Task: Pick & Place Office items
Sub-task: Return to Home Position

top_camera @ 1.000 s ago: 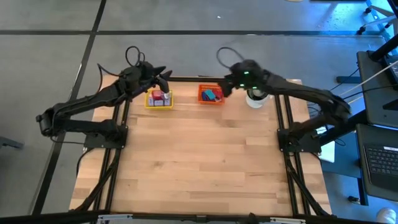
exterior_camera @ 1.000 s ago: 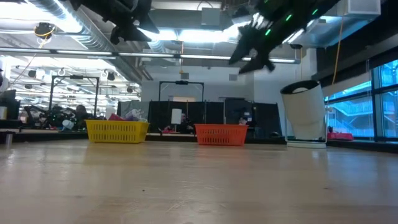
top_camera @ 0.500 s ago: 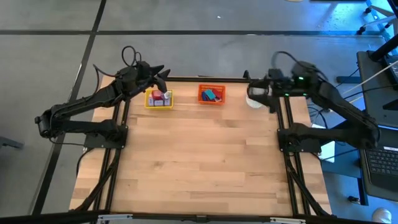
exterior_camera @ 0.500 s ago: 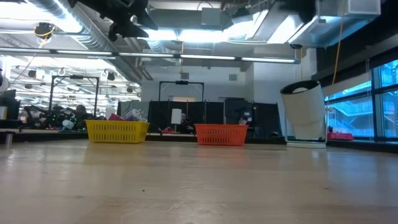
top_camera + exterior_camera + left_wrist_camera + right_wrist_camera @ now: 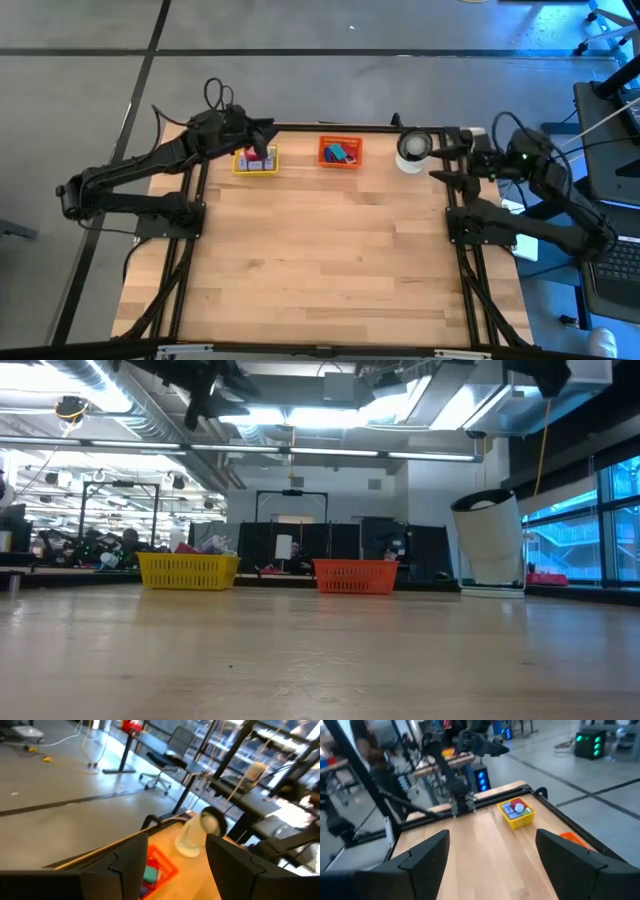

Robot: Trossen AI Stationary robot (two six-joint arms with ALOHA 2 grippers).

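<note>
Dark left gripper high over yellow tray, jaws apart; right gripper beside white container, apart.

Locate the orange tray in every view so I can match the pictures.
High view: orange tray at the table's far edge, near the middle.
Low view: just right of centre, at the far table edge.
Left wrist view: seen between the open fingers of the left hand, partly hidden.
Right wrist view: only an orange corner shows.
Shared landmark: the yellow tray beside it, also in the low and right wrist views.
</note>
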